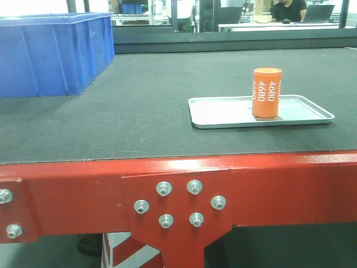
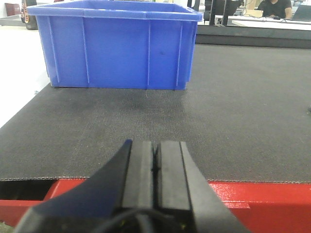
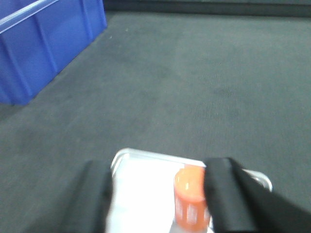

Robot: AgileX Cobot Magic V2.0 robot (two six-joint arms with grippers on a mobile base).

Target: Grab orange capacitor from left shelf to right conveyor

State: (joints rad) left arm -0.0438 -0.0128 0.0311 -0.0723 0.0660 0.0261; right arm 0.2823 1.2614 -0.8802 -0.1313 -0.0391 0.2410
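The orange capacitor [image 1: 266, 92] is a small bright-orange cylinder standing upright, flat top up, with white digits "4680" printed twice along its side, reading top to bottom. In the front view it sits at about two o'clock from the middle of the picture; in the right wrist view it [image 3: 190, 201] shows blurred near the bottom edge at about five o'clock, seen from above. It stands in a shallow silver tray that rests on the right conveyor [image 1: 139, 106]. The conveyor is a wide flat belt of black textured matting carried on a red-painted steel frame [image 1: 268, 190] with silver bolts along its near edge at six o'clock.
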